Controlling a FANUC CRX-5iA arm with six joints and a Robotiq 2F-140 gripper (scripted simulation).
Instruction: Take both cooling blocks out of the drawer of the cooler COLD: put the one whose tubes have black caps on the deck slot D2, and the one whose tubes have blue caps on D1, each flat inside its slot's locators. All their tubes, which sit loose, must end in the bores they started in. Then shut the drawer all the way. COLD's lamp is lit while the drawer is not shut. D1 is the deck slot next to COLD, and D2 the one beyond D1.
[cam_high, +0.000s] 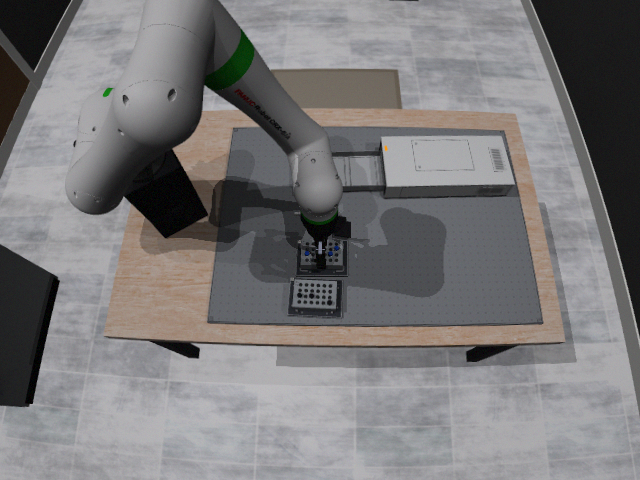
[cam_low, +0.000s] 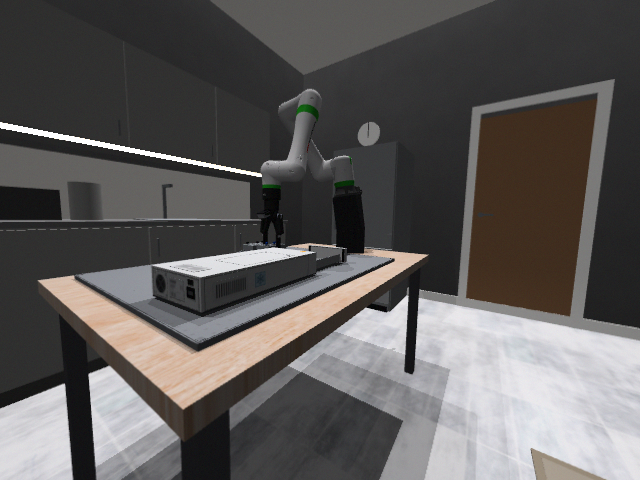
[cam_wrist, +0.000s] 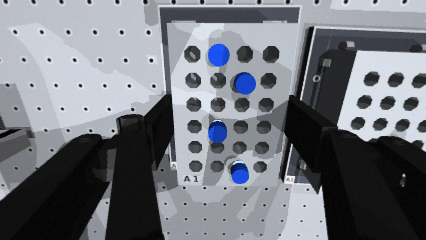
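Top view: we find the black-cap block (cam_high: 315, 295) seated in the near slot, D2. The gripper (cam_high: 321, 254) holds the blue-cap block (cam_high: 321, 256) over D1, just beyond it. The drawer (cam_high: 357, 173) stands open and COLD (cam_high: 447, 165) shows its lamp (cam_high: 385, 147) lit; seating, release and shutting remain.

Exterior view: the gripper hangs low behind COLD; the blocks are mostly hidden.

Wrist view: half-spread fingers clamp the block's 2 long sides; 4 blue caps (cam_wrist: 219, 55) sit in bores.
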